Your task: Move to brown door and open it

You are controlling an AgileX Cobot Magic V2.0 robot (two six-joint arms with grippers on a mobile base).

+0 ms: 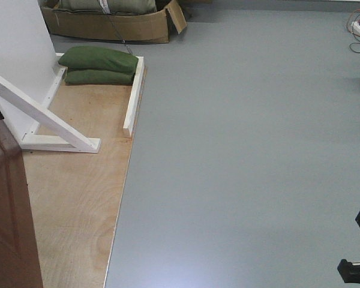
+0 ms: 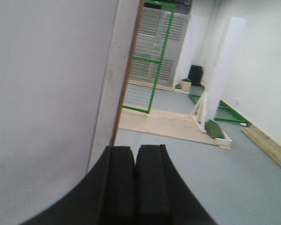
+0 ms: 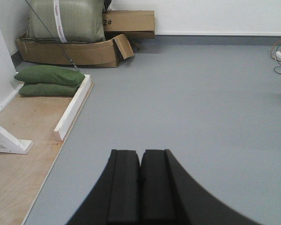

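Two stacked green sandbags (image 1: pixel 99 65) lie on a plywood platform (image 1: pixel 78 186) near an open cardboard box (image 1: pixel 108 27).

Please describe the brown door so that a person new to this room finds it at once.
On the left of the grey floor lies a plywood sheet. The brown door rises at its near left edge, close to the white brace; it alone is dark reddish-brown.
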